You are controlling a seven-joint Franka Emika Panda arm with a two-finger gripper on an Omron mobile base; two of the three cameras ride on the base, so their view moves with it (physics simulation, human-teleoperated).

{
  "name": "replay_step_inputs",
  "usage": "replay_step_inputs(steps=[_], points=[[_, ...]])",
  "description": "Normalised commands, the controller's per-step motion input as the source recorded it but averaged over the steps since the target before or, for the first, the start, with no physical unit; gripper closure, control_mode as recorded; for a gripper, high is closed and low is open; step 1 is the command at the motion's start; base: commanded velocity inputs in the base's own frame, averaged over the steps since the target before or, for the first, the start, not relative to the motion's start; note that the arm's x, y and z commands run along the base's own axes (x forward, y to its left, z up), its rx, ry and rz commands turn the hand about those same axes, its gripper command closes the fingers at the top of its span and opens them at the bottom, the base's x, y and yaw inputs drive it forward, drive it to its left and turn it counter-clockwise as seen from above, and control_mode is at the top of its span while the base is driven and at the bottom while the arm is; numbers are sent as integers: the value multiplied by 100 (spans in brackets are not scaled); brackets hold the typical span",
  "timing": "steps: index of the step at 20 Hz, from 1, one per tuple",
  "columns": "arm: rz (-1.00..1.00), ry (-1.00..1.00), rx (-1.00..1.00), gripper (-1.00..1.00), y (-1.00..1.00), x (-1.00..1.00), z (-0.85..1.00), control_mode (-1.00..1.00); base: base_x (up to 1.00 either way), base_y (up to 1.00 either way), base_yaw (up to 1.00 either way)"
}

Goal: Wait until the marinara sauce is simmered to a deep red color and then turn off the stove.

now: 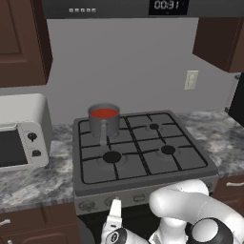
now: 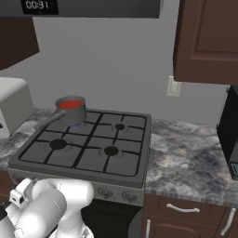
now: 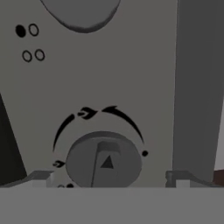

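The marinara sauce (image 1: 104,113) (image 2: 70,104) is a bright red disc inside a grey saucepan (image 1: 103,125) on the back-left burner of the stove (image 1: 200,148) (image 2: 139,160). A faint blue flame (image 2: 74,124) shows under the pan. My gripper (image 1: 114,208) is low at the stove's front panel, pointing at the knob row. In the hand view my gripper (image 3: 109,178) is open. Its two fingertips (image 3: 40,177) stand left and right of a round grey knob (image 3: 103,159) without touching it.
A white toaster oven (image 1: 21,136) (image 2: 14,104) sits on the granite counter left of the stove. A clock display (image 1: 167,5) overhead reads 00:31. A dark appliance (image 2: 230,135) stands at the right end of the counter (image 2: 186,162). More knobs (image 2: 105,193) line the front panel.
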Motion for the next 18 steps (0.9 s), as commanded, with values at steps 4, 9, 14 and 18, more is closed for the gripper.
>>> replay_step_inputs(steps=[4, 9, 14, 18], points=[[0, 0, 4, -100, -3, 16, 0, -100, 0, 0, 0], [0, 0, 0, -100, 0, 18, 0, -100, 0, 0, 0], [0, 0, 0, -100, 0, 14, -1, -100, 0, 0, 0], [0, 0, 0, -100, 0, 13, 0, -100, 0, 0, 0]])
